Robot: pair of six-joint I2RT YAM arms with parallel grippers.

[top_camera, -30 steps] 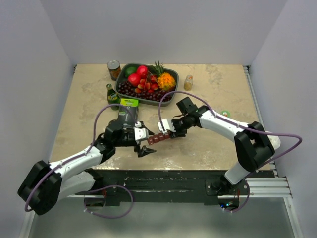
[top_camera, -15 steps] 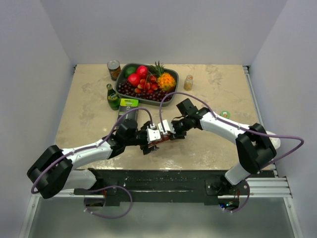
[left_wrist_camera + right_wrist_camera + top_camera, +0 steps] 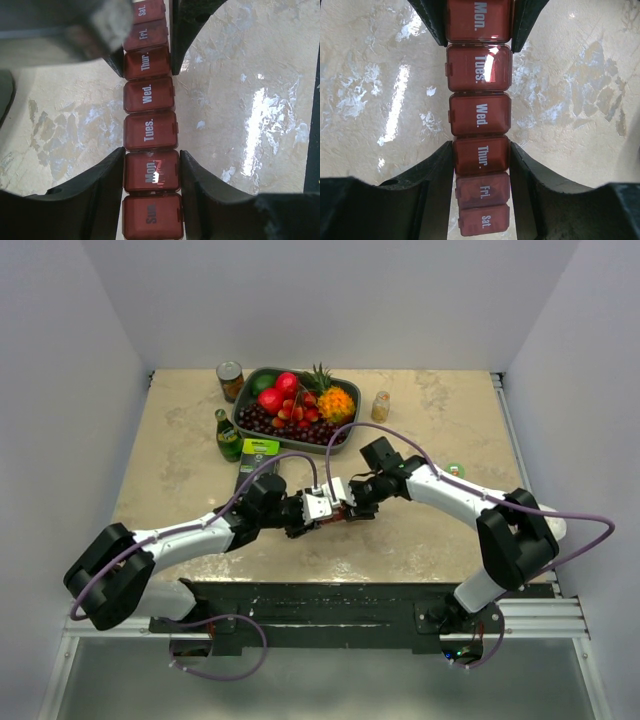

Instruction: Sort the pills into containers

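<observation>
The containers are one dark red pill-organiser strip with lids marked by day, all lids down. It lies across the marble table between my two grippers. My left gripper is shut on the strip at the Mon. compartment, one finger against each side. My right gripper is shut on the strip at the Thur. compartment. In the top view the left gripper and the right gripper face each other, almost touching. The pills are out of view.
Behind the grippers lies a black-and-green box. Further back stand a green bottle, a can, a dark fruit tray and a small jar. A small green disc lies to the right.
My left arm has swung right to the strip, and its jaws have gone from open to shut on the Mon. end. The right gripper has kept its hold and barely moved.
</observation>
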